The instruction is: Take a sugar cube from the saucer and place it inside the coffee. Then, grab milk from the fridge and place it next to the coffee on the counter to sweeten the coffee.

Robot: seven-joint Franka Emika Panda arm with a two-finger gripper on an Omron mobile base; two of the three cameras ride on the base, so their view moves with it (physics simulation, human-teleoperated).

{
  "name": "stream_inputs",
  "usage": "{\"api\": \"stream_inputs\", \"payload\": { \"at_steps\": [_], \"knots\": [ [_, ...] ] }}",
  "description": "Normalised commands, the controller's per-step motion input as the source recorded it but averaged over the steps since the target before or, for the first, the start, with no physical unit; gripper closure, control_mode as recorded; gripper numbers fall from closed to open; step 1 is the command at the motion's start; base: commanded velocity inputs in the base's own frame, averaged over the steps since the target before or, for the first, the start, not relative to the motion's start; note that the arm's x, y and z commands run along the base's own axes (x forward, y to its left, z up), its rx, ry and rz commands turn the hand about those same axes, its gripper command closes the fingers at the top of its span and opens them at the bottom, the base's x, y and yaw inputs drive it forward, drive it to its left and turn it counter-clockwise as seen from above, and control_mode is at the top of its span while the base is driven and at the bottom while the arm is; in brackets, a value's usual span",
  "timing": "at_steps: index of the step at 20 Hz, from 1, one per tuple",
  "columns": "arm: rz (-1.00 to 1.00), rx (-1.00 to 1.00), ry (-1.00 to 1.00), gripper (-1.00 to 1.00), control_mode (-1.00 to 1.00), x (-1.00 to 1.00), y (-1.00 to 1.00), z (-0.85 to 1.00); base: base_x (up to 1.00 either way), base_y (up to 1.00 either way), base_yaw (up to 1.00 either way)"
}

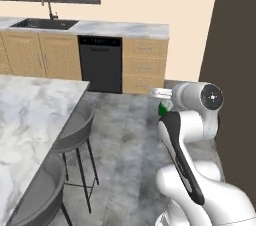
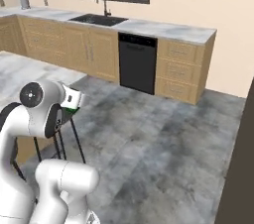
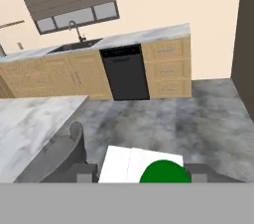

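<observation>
Milk [image 3: 144, 167] in my gripper [image 3: 140, 176], jaws clamped on carton's 2 sides, white top and green patch showing between fingertips. Carton also visible at my wrist from both base cameras, carried in mid-air above floor [image 2: 163, 134], between island [image 1: 30, 115] and far counter [image 2: 168, 28]. Judgement: fridge pickup done; sugar step unverifiable here, mug and saucer not seen. Left: carry milk to counter with coffee, set it beside mug, let go.

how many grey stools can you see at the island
2, both along the marble island's right edge in the left base view: the far stool near its corner, the near stool at the bottom edge. More could sit outside the picture.
</observation>
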Motion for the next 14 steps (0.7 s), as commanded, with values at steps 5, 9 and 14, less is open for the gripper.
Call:
{"api": "stream_inputs", "payload": {
  "at_steps": [5,9,14],
  "knots": [
    [0.0,0.0,0.0,1.0,1.0,0.0,0.0,0.0,1.0,-0.97,0.29],
    [0.0,0.0,0.0,1.0,1.0,0.0,0.0,0.0,1.0,-0.72,0.3],
    [0.0,0.0,0.0,1.0,1.0,0.0,0.0,0.0,1.0,-0.51,0.37]
  ]
}}
